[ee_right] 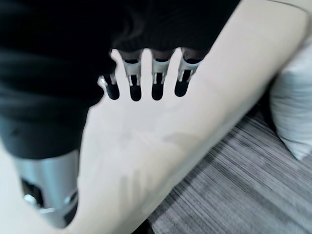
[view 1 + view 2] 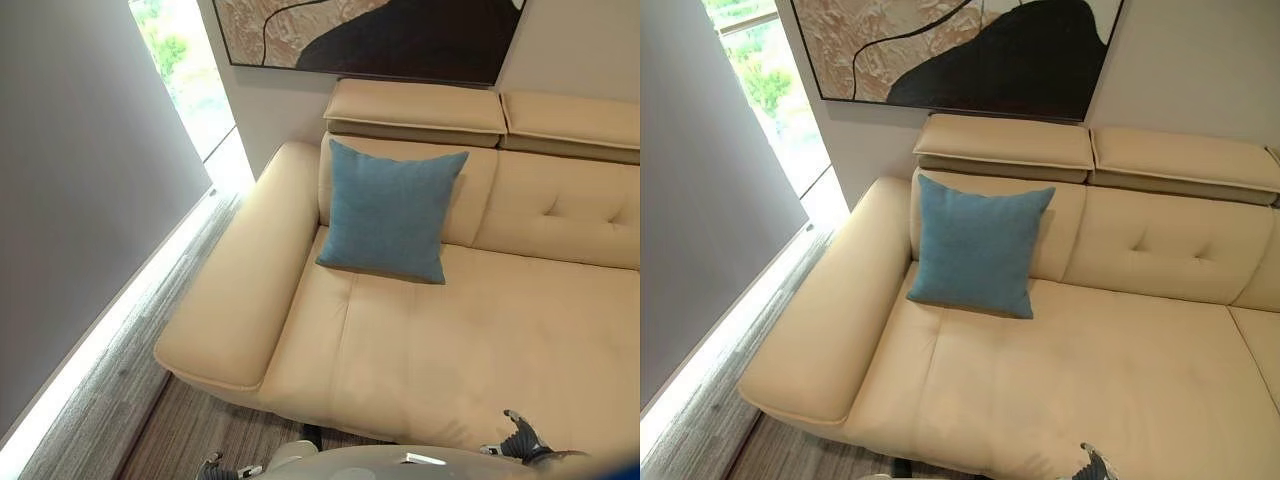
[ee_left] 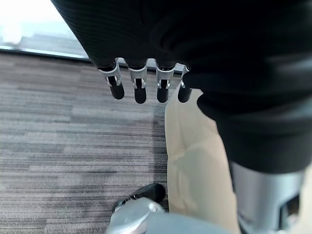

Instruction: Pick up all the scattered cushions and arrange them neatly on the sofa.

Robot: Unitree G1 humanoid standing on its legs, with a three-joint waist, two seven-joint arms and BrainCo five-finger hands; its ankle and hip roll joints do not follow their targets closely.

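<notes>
On the sofa (image 2: 480, 340) leans a blue cushion (image 2: 388, 210) (upright); each robot hand (image 3: 146, 85) (image 1: 146, 80) hangs open, empty.

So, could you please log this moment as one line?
blue cushion: upright against sofa backrest | white cushion: on floor | left hand: open, empty | right hand: open, empty

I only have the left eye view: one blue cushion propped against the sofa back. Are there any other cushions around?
Observer: Yes. The right wrist view shows what looks like a pale cushion lying on the carpet, next to the sofa.
Operator: Is the right hand holding anything?
Observer: No. The right hand has straight fingers and holds nothing.
Operator: And the left?
Observer: The left hand is open too, over the carpet beside the sofa's edge.
</notes>
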